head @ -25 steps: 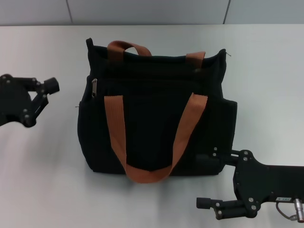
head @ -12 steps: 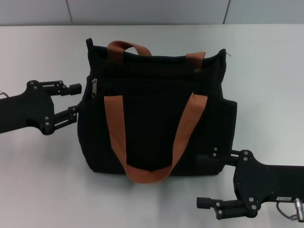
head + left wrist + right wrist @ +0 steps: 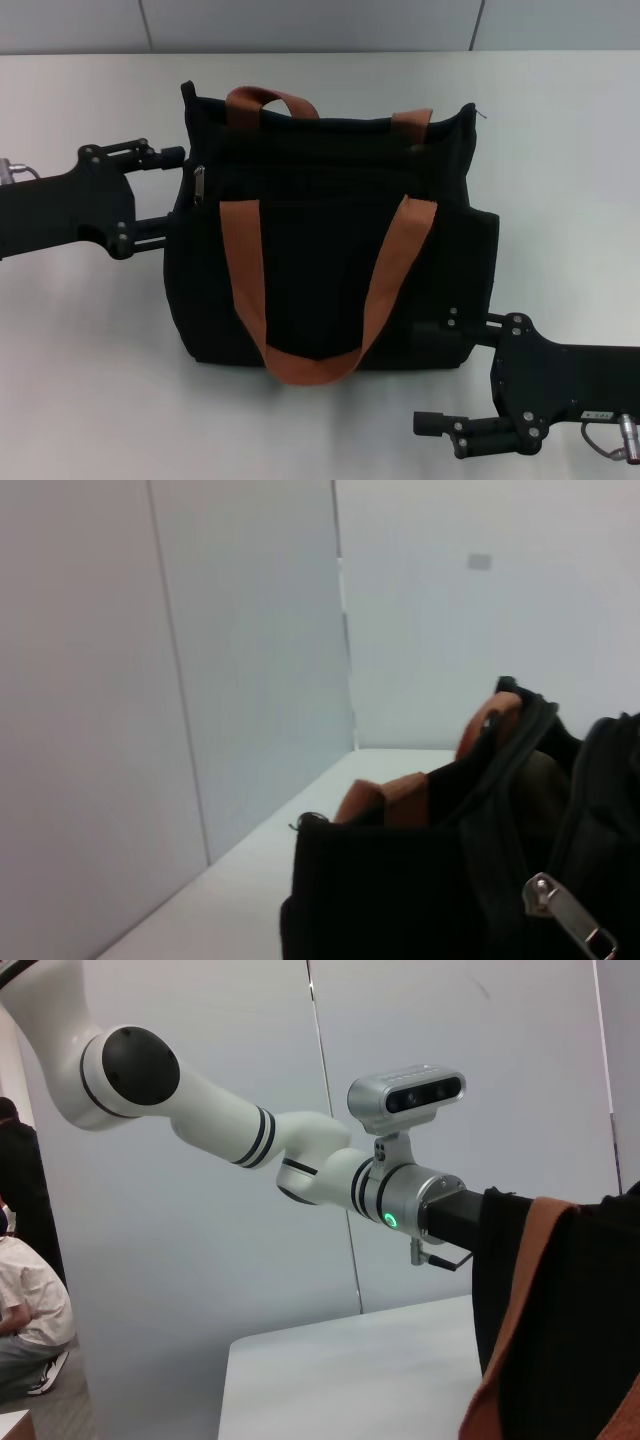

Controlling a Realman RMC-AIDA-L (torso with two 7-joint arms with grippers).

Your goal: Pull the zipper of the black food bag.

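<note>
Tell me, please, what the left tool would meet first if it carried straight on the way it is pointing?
Most likely the black food bag: the left tool points at its left end with open fingers, just short of the zipper. Depth is unclear, so the fabric side or the pull could be met first.

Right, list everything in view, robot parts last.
Boxy black fabric food bag: one, black, standing mid-table.
Brown-orange webbing strap handles: two, one draped down the bag's front, one at its back edge.
Small silver metal zipper pull tab: one, silver, at the bag's upper edge on the robot's left end.
Pale grey table: one, under the bag.
Grey wall panels: behind the table.
Seated person: one, white shirt, off beyond the table in the right wrist view.
Left pincer: black, open, fingers at the bag's left end by the zipper.
Right pincer: black, open, at the bag's near right corner.
</note>
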